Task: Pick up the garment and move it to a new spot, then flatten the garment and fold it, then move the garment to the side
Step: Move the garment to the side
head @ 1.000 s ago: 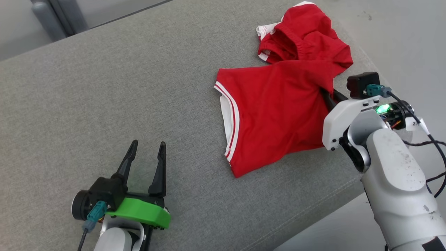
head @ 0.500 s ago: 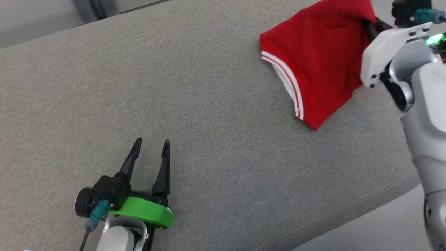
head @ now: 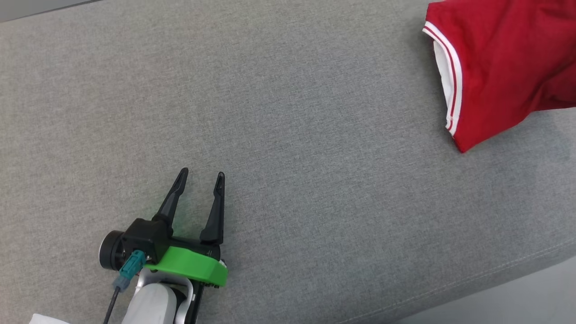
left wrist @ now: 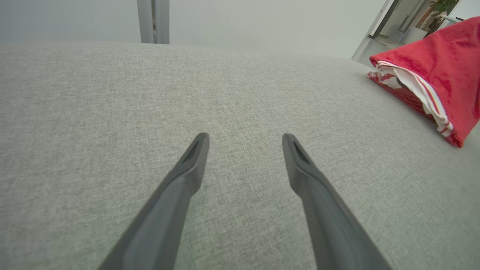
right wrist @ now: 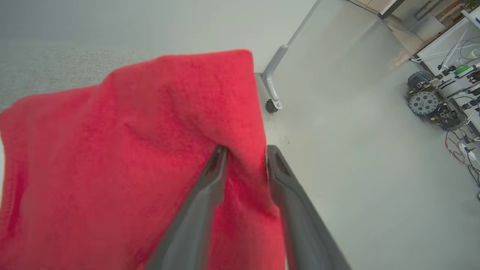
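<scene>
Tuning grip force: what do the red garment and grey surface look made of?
Red garment: soft matte knit, probably cotton jersey; it drapes, creases, shows white striped trim. Grey surface: matte woven upholstery-type fabric; flecked weave and stitched seam near its edge.

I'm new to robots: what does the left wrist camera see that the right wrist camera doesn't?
Left wrist view: the open left end effector over a grey cushion, with the garment off to the right, its white striped hem facing the camera.
Right wrist view: the right end effector with red cloth between its fingers, pale floor, a caster and a small wheeled machine.
Both: the red garment and the grey cushion.
</scene>
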Controlling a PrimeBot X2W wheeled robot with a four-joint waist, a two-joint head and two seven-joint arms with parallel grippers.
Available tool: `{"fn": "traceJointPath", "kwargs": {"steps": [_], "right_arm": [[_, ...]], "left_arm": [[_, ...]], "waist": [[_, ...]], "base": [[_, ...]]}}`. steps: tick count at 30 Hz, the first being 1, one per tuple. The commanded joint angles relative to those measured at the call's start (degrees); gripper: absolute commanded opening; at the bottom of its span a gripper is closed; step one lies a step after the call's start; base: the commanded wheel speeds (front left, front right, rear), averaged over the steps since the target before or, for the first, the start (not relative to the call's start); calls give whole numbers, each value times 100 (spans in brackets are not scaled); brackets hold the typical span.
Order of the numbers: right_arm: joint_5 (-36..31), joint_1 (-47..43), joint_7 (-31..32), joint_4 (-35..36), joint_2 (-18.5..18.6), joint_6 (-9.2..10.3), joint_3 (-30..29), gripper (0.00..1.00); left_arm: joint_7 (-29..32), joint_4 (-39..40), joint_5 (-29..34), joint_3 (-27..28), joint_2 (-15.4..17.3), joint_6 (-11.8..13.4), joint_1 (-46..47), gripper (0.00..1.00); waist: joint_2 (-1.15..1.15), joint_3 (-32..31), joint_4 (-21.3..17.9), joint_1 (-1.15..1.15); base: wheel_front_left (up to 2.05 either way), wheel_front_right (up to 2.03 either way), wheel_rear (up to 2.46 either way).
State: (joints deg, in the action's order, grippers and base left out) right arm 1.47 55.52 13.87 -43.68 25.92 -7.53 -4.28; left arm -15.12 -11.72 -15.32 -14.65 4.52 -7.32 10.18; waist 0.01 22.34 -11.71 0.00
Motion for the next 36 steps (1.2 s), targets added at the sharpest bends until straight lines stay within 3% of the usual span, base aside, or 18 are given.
{"fn": "traceJointPath", "kwargs": {"steps": [1,8,21,36], "right_arm": [[-162,102,-180,-48,47,9,-131,100],[-661,161,-820,-293,-313,9,-540,100],[-728,215,-1652,-397,-826,9,-141,100],[-509,-1215,-2790,-272,-1855,9,-312,100]], "left_arm": [[0,20,47,9,52,-22,143,100],[0,11,27,38,79,-20,168,100],[-1,-132,-40,127,45,-20,162,100],[0,-427,-280,959,-72,145,-397,100]], "waist": [[-1,131,104,0],[-1,164,95,0],[-1,-581,297,0],[-1,-1884,1035,0]], "base": [[0,0,0],[0,0,0],[0,0,0],[0,0,0]]}}
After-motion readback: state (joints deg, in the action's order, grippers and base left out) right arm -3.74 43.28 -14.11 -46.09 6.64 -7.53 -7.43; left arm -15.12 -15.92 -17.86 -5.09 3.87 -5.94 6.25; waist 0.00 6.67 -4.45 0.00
